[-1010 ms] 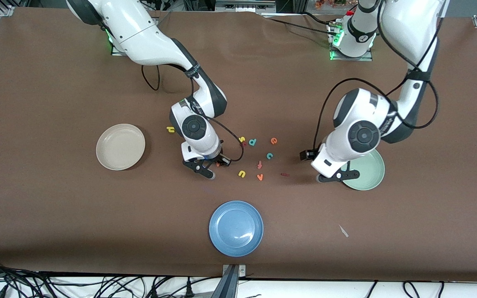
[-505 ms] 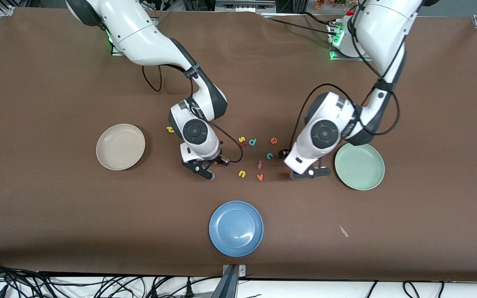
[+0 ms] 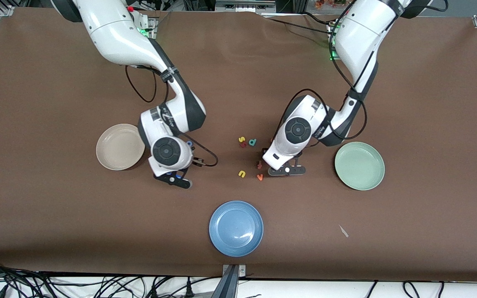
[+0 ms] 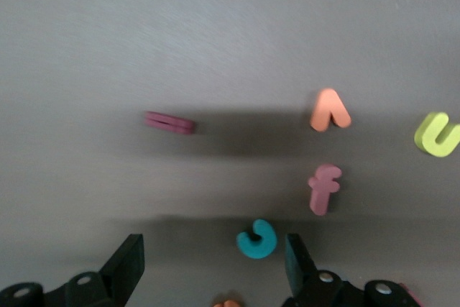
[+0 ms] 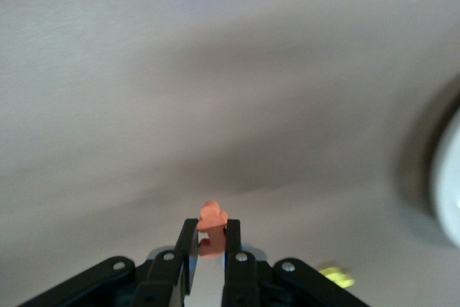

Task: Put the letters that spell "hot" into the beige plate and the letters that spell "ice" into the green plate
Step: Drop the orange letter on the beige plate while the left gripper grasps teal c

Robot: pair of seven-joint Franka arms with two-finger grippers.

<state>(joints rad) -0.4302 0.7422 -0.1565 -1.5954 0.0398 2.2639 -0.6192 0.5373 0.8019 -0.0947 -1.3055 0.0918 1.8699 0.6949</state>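
1. Your right claw (image 5: 210, 249) was clamped tight on the orange "t" (image 5: 212, 218), hanging over the counter (image 3: 56, 215) just beside the beige plate (image 3: 114, 145).
2. Your left claw (image 4: 213, 264) stood wide and empty over the teal "c" (image 4: 256, 239); the dark red "i" (image 4: 169, 121) lay near it.
3. Both plates, beige and green plate (image 3: 359, 165), held nothing.
4. Foam letters looked light and squashy; pinch across the flat faces, gently.

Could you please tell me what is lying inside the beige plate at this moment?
The round cream-beige plate shows only bare surface, no foam letters. The right arm overlaps its rim toward the table's middle, covering that small part.
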